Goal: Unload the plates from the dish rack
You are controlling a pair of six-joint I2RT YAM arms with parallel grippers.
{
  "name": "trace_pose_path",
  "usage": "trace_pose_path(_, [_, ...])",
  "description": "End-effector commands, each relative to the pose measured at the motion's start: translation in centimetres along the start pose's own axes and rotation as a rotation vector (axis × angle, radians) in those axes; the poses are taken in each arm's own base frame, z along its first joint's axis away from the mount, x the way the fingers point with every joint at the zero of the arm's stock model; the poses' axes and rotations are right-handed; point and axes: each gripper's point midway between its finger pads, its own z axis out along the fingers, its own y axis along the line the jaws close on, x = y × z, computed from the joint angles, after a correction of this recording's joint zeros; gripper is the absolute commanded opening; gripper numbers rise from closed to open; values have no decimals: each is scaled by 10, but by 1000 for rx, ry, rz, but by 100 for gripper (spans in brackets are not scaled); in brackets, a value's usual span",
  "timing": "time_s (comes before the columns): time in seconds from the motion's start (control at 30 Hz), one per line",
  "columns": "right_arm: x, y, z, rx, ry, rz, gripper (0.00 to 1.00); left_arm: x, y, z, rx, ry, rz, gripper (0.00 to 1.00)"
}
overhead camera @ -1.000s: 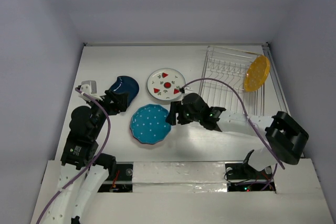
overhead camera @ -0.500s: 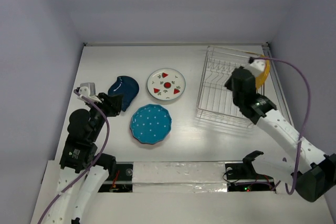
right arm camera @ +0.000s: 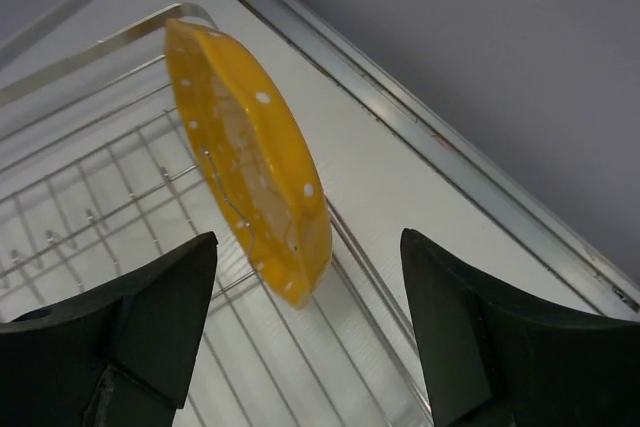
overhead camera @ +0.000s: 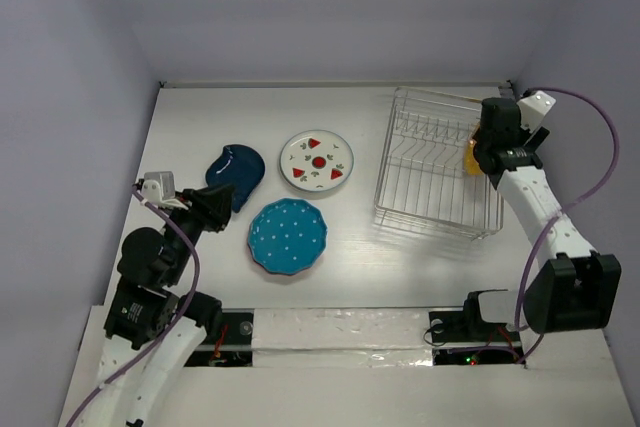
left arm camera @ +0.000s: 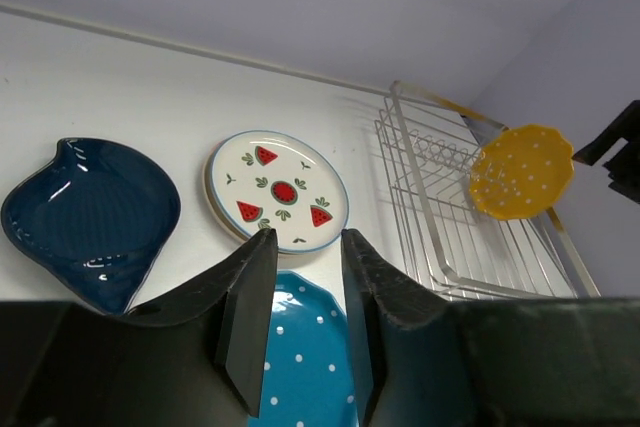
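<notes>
The silver wire dish rack [overhead camera: 432, 175] stands at the back right. A yellow-orange dotted plate [right arm camera: 255, 147] leans upright at its right end. My right gripper [right arm camera: 308, 239] is open wide, and the plate's lower edge sits between its fingers without touching them. From above, that gripper [overhead camera: 480, 152] hides most of the plate [overhead camera: 469, 159]. On the table lie a dark blue plate [overhead camera: 237, 169], a white plate with red wedges [overhead camera: 317, 162] and a bright blue dotted plate [overhead camera: 288, 237] with a pink rim showing beneath it. My left gripper [left arm camera: 305, 239] hovers near them, its jaws narrowly apart and empty.
A raised metal rail [right arm camera: 450, 157] runs along the table's right edge beside the rack. Pale walls close in the back and both sides. A foil-taped ledge [overhead camera: 340, 327] lines the near edge between the arm bases. Purple cables trail from both arms.
My right arm swung from beside the blue plate over to the rack's right end and now stands open around the yellow plate. My left gripper backed away from the dark blue plate and narrowed.
</notes>
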Motion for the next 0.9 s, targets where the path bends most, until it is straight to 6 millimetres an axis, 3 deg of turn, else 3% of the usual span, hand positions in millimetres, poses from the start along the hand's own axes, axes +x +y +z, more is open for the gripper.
trace_pose_path(0.0, [-12,4,14,15,-4,-47,79,-12,-6,-4,18,-45,-4,30])
trace_pose_path(0.17, [-10,9,44,35,29,-70,73,-14,-9,-9,33,-56,-10,31])
trace_pose_path(0.3, [13,9,76,81,69,-106,69,-15,-10,-11,39,-61,-11,31])
trace_pose_path(0.4, [14,10,80,81,44,-101,64,-16,-10,-12,39,-65,-13,32])
trace_pose_path(0.5, [9,8,80,93,20,-100,52,-15,-12,-12,46,-59,-14,32])
trace_pose_path(0.53, [7,4,79,106,12,-106,43,-15,-12,-12,47,-61,-12,32])
trace_pose_path(0.73, [-9,-1,71,102,-28,-122,14,-14,-12,-11,46,-58,-13,32])
trace_pose_path(0.83, [-11,12,62,71,-43,-153,0,-14,-12,-11,45,-56,-15,32])
trace_pose_path(0.87, [-11,15,59,65,-48,-158,0,-14,-12,-10,44,-55,-15,32])
